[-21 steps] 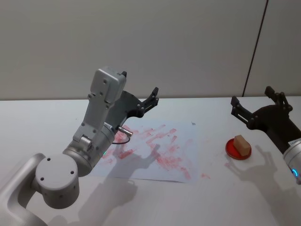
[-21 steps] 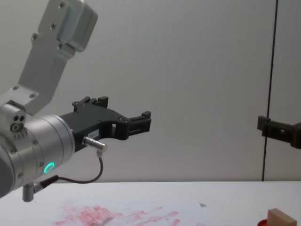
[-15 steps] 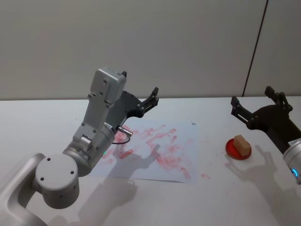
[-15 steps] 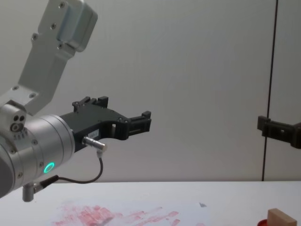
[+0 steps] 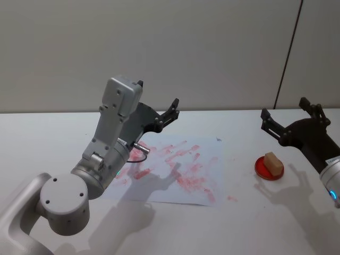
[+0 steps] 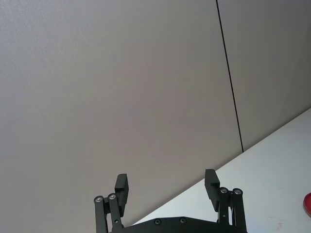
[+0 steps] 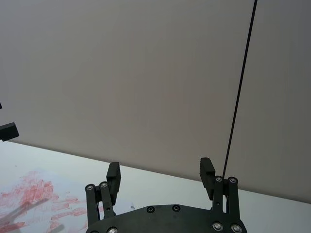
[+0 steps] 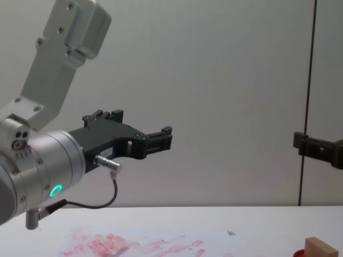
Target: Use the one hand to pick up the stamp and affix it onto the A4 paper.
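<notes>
1 stamp [image 5: 272,161], 1 A4 paper [image 5: 212,154]; right gripper [image 5: 283,108] & left gripper [image 6: 165,177] both spread.

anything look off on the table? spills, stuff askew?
A4 paper is smeared all over with pink-red ink, and a stray ink spot marks the table off its near right corner. Stamp sits on the red pad.

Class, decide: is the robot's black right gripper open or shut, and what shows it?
Open. The black two-finger right gripper, raised near the small pale wooden stamp, shows fingertips spread wide, nothing between them.
</notes>
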`<state>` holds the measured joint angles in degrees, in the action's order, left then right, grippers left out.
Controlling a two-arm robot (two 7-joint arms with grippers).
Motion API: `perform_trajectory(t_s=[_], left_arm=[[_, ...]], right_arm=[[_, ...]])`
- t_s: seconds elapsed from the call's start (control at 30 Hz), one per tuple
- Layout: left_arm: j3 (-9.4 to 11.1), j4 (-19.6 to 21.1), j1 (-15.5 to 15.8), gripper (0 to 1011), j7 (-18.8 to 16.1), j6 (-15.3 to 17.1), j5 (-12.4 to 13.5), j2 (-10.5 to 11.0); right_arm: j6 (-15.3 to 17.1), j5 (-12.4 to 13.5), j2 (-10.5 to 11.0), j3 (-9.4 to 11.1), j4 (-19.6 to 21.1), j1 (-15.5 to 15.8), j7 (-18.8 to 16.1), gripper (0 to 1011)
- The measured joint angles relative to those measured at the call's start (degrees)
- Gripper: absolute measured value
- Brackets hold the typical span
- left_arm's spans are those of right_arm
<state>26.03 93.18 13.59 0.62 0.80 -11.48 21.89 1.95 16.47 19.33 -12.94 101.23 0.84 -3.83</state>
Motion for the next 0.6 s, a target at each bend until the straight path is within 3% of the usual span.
perform_trajectory(t_s=[0.6], left_arm=[[0.00,0.00,0.00,1001,0.00,0.00,0.00,0.00]], right_arm=[[0.00,0.00,0.06,0.09,-0.06,0.00,-0.04,1001]])
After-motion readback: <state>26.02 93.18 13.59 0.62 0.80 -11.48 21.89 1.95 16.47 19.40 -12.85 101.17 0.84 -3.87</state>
